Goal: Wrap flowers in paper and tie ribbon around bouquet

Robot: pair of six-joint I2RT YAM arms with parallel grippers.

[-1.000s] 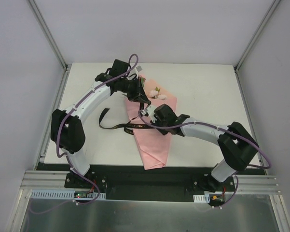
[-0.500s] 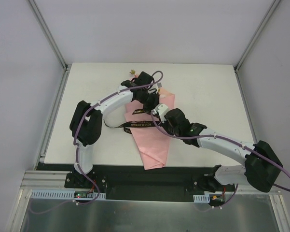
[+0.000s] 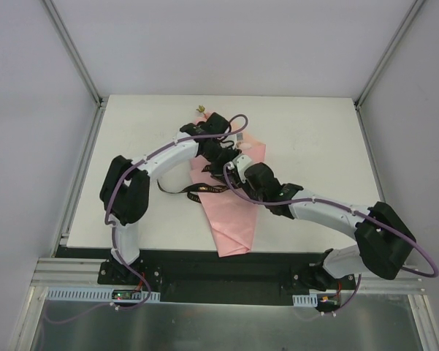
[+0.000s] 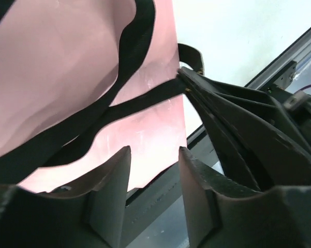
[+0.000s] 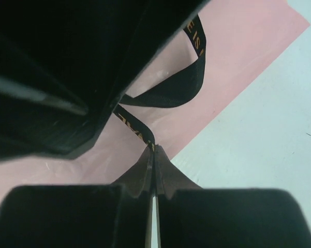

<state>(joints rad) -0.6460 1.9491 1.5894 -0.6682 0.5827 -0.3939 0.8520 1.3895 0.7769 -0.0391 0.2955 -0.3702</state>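
**Q:** What are the two claws doing?

**A:** The right gripper (image 5: 154, 155) is pinched tight on a narrow black ribbon with gold lettering (image 5: 197, 62), at the edge of the thin pink wrapping paper (image 5: 238, 57). The left gripper (image 4: 154, 155) stands parted and holds nothing, close above the crossed ribbon.

**Q:** Where is the bouquet, the stems rolled in a pink paper cone (image 3: 232, 219)?

**A:** It lies flat on the white table (image 3: 314, 139), between the arms. Its long axis runs near to far, with the narrow tip toward the arm bases and the wide mouth away, slightly right. The arms hide some of the blossoms. The ribbon crosses it, and a loose tail trails left.

**Q:** How will it handle?

**A:** Probably light, limp and slippery, and the paper will crease easily. Pinch the ribbon's ends near the crossing.
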